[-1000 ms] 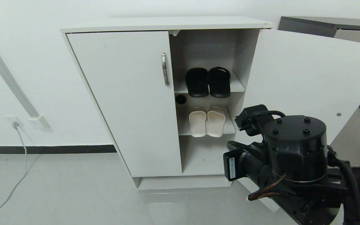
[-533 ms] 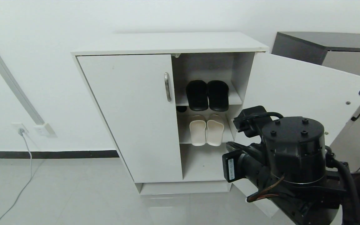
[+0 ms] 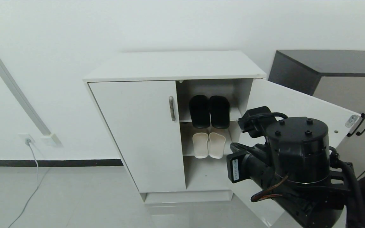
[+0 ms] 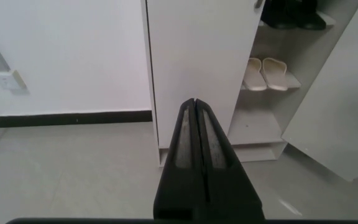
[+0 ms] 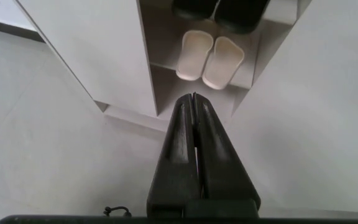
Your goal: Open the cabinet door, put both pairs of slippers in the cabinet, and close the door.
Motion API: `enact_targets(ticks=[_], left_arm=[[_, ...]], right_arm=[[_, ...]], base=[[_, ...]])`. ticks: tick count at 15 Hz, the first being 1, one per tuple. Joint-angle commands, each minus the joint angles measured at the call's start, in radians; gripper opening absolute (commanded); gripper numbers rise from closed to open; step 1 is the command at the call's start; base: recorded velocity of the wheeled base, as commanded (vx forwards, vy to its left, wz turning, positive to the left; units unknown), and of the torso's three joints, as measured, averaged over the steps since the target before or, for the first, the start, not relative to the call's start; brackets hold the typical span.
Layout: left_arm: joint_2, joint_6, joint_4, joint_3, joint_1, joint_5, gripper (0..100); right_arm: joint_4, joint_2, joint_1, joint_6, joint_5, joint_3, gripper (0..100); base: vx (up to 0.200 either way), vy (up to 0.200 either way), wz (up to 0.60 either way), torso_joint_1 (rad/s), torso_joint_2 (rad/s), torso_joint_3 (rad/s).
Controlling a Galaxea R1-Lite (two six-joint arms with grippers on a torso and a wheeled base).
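Note:
The white cabinet (image 3: pixel 169 66) stands against the wall with its left door (image 3: pixel 138 133) shut and its right door (image 3: pixel 284 104) swung wide open. A black pair of slippers (image 3: pixel 209 111) lies on the upper shelf. A cream pair (image 3: pixel 208 145) lies on the shelf below. My right gripper (image 5: pixel 194 102) is shut on nothing, well back from the opening, facing the cream pair (image 5: pixel 210 53) beside the open door (image 5: pixel 316 112). My left gripper (image 4: pixel 194 102) is also shut with nothing in it, out in front of the shut door, with the cream pair (image 4: pixel 271 73) off to one side.
A dark grey cabinet (image 3: pixel 334 72) with black handles (image 3: pixel 364 123) stands right of the open door. A wall socket with a hanging cable (image 3: pixel 27 139) is at the far left. Grey floor tiles (image 3: pixel 59 196) spread in front of the white cabinet.
The whole head picture has shifted: the cabinet now sits lower and looks smaller, so the camera has moved. Slippers and doors keep their places.

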Motion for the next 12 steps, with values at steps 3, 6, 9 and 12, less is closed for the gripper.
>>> enact_targets(ticks=[3, 6, 9, 12], left_arm=[[0.001, 0.0, 0.0, 0.0, 0.0, 0.0, 0], [0.001, 0.0, 0.0, 0.0, 0.0, 0.0, 0], [0.001, 0.0, 0.0, 0.0, 0.0, 0.0, 0], [0.001, 0.0, 0.0, 0.0, 0.0, 0.0, 0]], right_arm=[[0.0, 0.0, -0.003, -0.004, 0.0, 0.002, 0], [0.0, -0.002, -0.003, -0.004, 0.0, 0.002, 0], [0.0, -0.002, -0.003, -0.004, 0.0, 0.002, 0], [0.0, -0.005, -0.005, -0.004, -0.001, 0.002, 0]], base=[[0.0, 0.0, 0.0, 0.173, -0.49, -0.32], [0.0, 0.0, 0.0, 0.186, -0.5, -0.315], [0.0, 0.0, 0.0, 0.211, -0.52, -0.31], [0.0, 0.0, 0.0, 0.227, -0.54, -0.313]])
